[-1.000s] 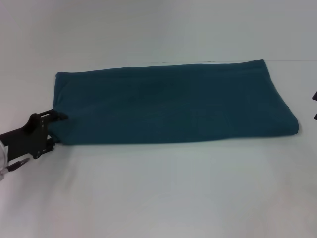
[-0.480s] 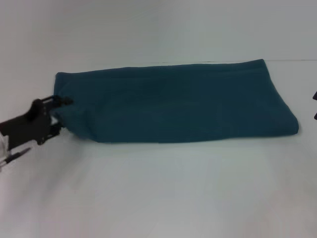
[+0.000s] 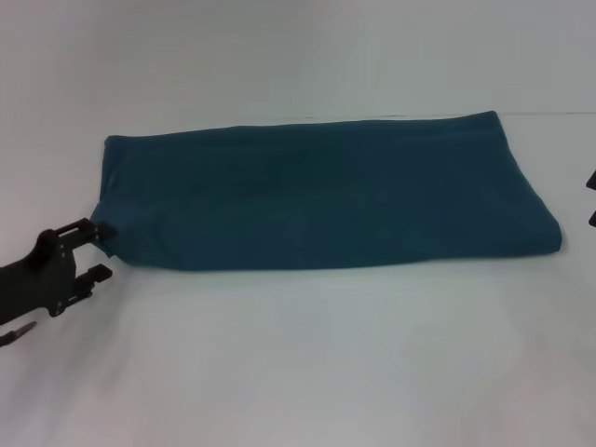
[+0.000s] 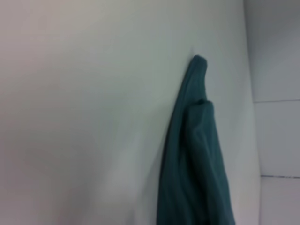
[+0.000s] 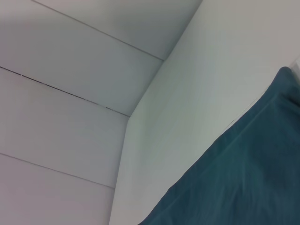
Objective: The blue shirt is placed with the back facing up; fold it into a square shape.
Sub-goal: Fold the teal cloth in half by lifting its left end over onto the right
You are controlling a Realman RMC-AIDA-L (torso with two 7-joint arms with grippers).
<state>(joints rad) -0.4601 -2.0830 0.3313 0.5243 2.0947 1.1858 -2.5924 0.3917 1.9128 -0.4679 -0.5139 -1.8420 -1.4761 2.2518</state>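
The blue shirt (image 3: 326,196) lies folded into a long band across the white table (image 3: 307,363), plain side up. At its near left corner my left gripper (image 3: 101,250) stands open, its upper finger just touching the cloth and nothing between the fingers. The left wrist view looks along the band's left end, where the blue shirt (image 4: 197,164) shows stacked layers. Only dark slivers of my right gripper (image 3: 591,200) show at the right edge, just off the band's right end. A corner of the blue shirt (image 5: 243,178) fills the lower right of the right wrist view.
The white table stretches wide in front of the shirt. Behind it is a pale wall (image 5: 70,93) with panel seams, meeting the table's far edge.
The left gripper was already open at the shirt's near left corner; now it has moved slightly back to the left. The corner lies flat.
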